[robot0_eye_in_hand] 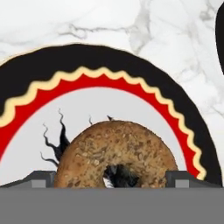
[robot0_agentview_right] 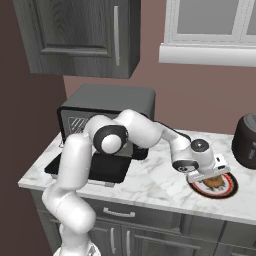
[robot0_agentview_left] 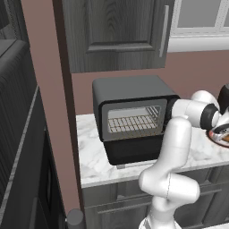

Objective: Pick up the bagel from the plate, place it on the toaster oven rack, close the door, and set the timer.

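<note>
Here, the bagel (robot0_eye_in_hand: 116, 153) is seen lying on the plate (robot0_eye_in_hand: 131, 61), on the white centre, with the gripper (robot0_eye_in_hand: 114, 178) spread wide and one fingertip (robot0_eye_in_hand: 41, 178) on each side of it. Nothing is held yet. A slip is judged the likeliest fault: if the jaws are closed while too high on the rounded crust, the bagel could be squeezed out or pushed across the plate. If the hand is lowered too far, the plate could be struck and shifted on the marble counter (robot0_agentview_right: 150, 180). In the right base view, the arm is stretched out to its right and bent down over the plate, the gripper (robot0_agentview_right: 207, 176) pointing downward just above it. The oven (robot0_agentview_left: 132, 118) is well apart, its door (robot0_agentview_right: 95, 167) folded down and the rack (robot0_agentview_left: 132, 123) bare.
</note>
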Motion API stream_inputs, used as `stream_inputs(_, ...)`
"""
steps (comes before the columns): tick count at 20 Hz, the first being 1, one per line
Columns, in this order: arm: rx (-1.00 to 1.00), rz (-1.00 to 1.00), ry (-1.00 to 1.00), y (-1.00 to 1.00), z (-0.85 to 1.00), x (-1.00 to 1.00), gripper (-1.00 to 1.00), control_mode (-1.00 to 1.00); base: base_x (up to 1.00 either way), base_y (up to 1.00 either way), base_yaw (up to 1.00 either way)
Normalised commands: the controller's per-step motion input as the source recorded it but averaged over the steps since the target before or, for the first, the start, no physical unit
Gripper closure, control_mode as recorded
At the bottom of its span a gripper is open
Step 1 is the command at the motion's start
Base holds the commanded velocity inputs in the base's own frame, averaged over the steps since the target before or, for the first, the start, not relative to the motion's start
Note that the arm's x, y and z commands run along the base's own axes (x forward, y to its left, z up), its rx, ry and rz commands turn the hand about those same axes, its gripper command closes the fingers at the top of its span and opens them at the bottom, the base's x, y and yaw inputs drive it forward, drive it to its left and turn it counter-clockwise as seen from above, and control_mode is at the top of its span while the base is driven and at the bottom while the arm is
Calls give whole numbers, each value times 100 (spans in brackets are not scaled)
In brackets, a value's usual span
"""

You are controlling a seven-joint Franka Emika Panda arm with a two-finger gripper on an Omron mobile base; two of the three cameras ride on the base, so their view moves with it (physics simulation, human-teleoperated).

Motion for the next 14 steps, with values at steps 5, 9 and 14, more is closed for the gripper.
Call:
stream_inputs(5,0,0,7,0,-20,3,100,-100,0,0,0)
stream_inputs(9,0,0,6,0,-25,0,100,-100,0,0,0)
stream_inputs(14,2,0,7,0,-13,-4,100,-100,0,0,0)
